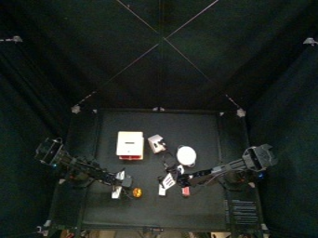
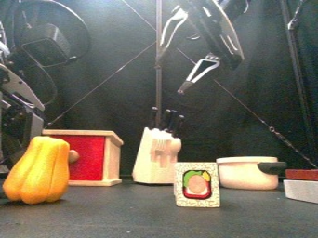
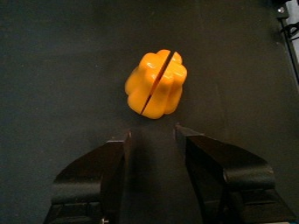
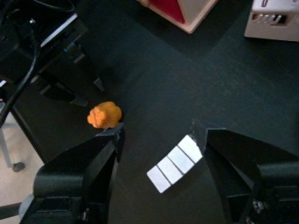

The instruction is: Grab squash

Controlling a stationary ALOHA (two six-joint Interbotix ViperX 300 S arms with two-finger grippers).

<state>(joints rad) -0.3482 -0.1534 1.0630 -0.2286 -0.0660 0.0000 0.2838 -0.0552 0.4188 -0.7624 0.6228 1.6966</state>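
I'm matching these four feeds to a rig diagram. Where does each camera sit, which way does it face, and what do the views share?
Top: high overhead, facing down at a slant on the black table, both arms entering from the sides.
Front: table height, facing level across; lumpy yellow-orange toy squash near, arms hanging behind.
Left wrist: above the squash, open left gripper framing it.
Right wrist: over the table, open right gripper showing.
Shared: the squash appears in the front view and both wrist views.

Top view: squash (image 1: 137,192) a tiny orange speck at lower centre, shape unreadable. Front view: grey block (image 2: 302,189) cut off by right edge. Right wrist view: red box (image 4: 183,10) cropped at upper edge.
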